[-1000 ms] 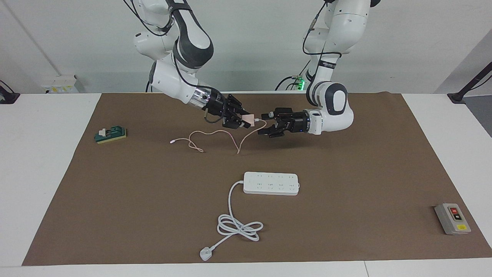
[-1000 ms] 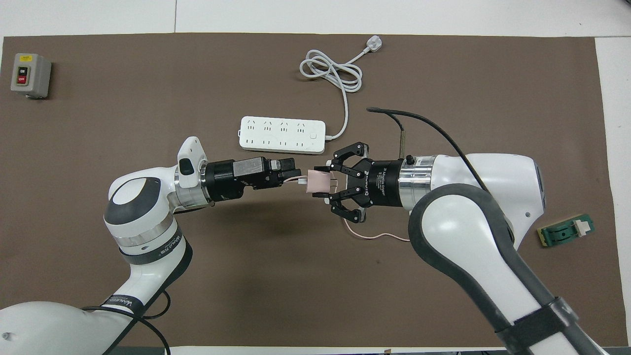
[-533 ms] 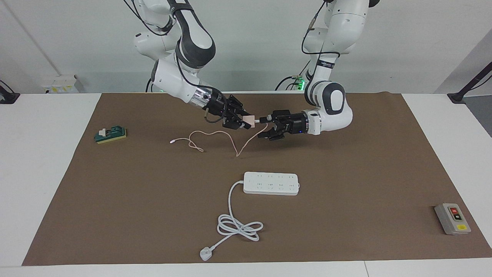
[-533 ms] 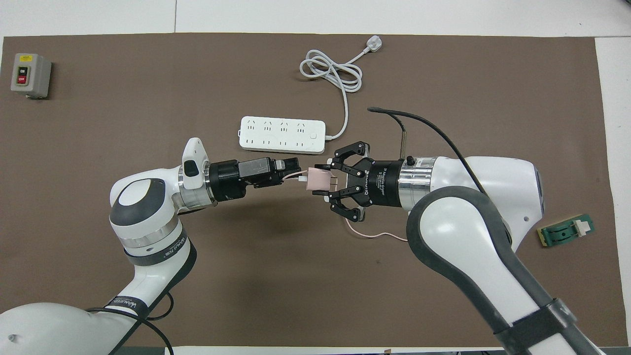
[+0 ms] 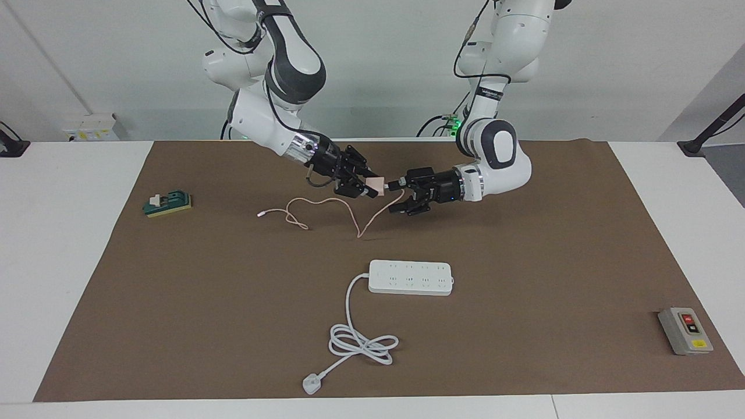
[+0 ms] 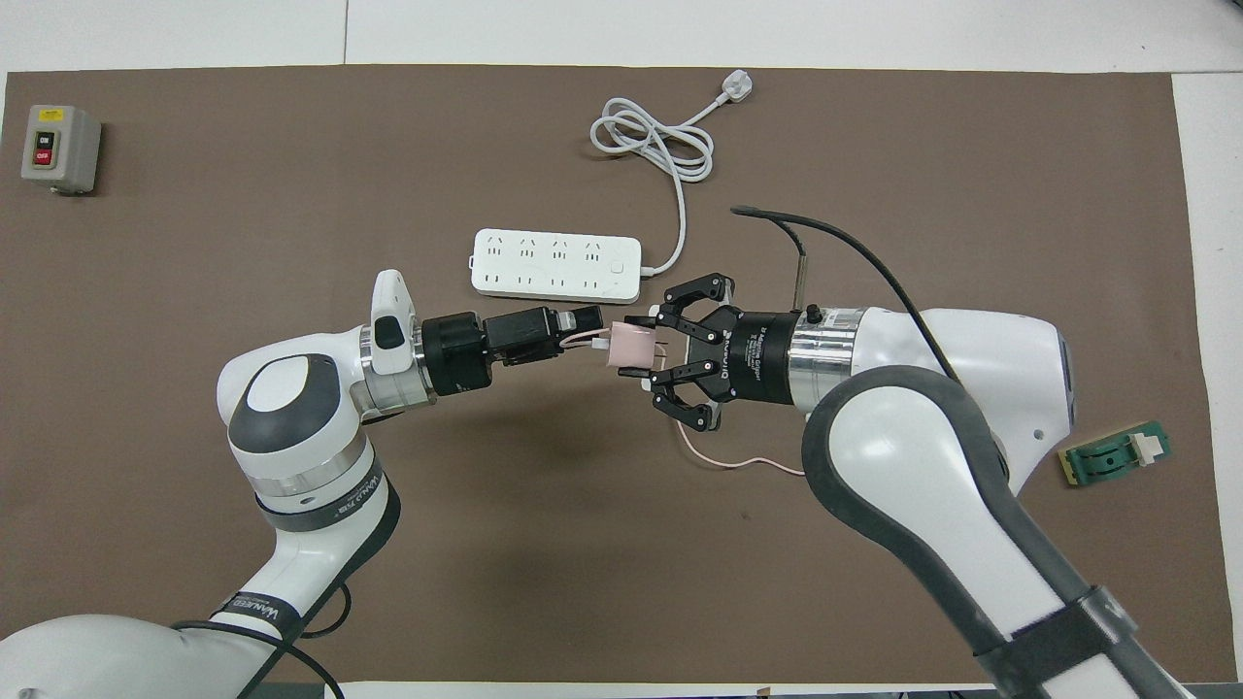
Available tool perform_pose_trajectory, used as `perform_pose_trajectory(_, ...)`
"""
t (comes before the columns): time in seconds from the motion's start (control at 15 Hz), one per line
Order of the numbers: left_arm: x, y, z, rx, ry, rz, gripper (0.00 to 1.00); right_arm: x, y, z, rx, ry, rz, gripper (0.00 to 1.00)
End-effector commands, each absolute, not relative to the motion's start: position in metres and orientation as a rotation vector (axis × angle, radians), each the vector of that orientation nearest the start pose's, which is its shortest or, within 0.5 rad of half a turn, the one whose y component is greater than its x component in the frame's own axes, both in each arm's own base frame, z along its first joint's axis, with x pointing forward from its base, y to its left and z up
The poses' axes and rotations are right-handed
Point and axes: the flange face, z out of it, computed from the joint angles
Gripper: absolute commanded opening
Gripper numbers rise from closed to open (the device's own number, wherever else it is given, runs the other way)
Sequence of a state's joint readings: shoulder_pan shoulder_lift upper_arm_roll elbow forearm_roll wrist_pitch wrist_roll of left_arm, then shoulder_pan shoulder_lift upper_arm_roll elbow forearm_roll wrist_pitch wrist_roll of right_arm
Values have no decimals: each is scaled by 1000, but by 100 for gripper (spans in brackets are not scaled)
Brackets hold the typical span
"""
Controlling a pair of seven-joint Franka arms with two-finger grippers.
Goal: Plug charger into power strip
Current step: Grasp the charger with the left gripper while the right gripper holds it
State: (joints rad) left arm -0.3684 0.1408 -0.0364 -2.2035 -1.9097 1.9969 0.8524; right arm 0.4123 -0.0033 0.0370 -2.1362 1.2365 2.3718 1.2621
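Apparently right gripper (image 5: 369, 187) clamps charger (image 5: 377, 186), left gripper (image 5: 399, 195) wide.

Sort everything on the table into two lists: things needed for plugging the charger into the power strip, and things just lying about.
Needed for the job:
- charger, held in the air by the right hand
- power strip, flat on the mat
- left hand, open at the charger

Lying about:
- grey switch box
- green block
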Motion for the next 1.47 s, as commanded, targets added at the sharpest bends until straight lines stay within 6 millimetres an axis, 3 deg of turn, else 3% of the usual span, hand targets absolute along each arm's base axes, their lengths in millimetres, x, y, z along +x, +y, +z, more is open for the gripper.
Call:
perform_pose_trajectory(0.0, 488, -276, 368, 1657, 73, 156, 100, 499, 251, 441, -1506, 1687, 707, 0)
perform_pose_trajectory(0.2, 485, -273, 376, 1669, 78, 173, 100, 499, 250, 440, -1506, 1688, 706, 0)
perform_pose_trajectory(0.93, 479, -280, 379, 1755, -10, 108, 100, 499, 250, 440, -1506, 1688, 706, 0)
perform_pose_trajectory(1.4, 491, -287, 388, 1736, -36, 121, 100, 500, 249, 439, -1503, 1691, 705, 0)
